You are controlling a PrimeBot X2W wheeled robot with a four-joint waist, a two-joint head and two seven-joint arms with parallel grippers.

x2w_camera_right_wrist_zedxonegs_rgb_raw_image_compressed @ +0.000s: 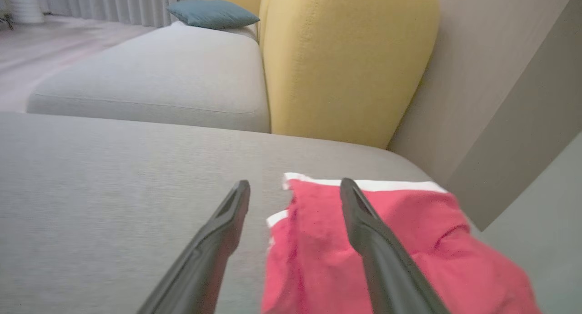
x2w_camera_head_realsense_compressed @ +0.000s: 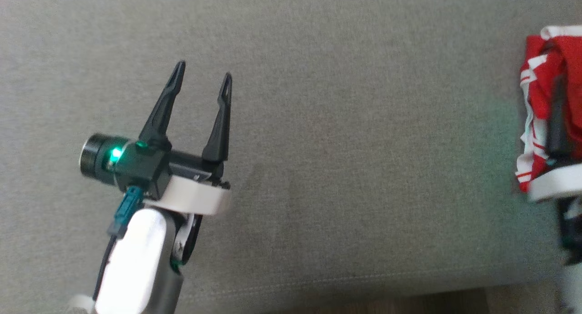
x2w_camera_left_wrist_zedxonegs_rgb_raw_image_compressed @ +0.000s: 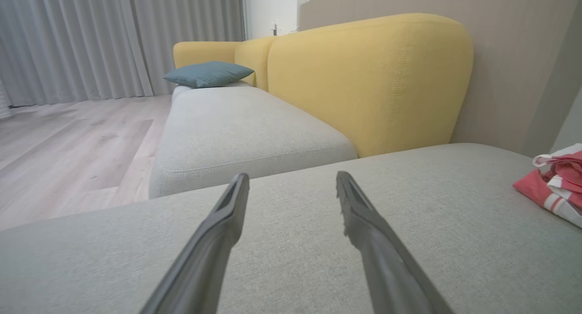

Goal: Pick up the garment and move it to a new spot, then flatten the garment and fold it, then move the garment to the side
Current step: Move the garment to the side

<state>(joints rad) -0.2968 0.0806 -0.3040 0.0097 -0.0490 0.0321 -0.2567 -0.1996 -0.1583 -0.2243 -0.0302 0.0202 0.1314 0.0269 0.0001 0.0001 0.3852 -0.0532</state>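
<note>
Red garment: crumpled far right, cut off.
Left gripper: fingers apart, empty.
Right gripper: fingers apart over garment.

Head looks down; wrists skim low across sofa.

Matt grey woven cloth cushion, soft red cloth garment, smooth pale wood floor

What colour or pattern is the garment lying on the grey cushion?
The garment is red with white stripes and trim; the head view shows it best.
</note>
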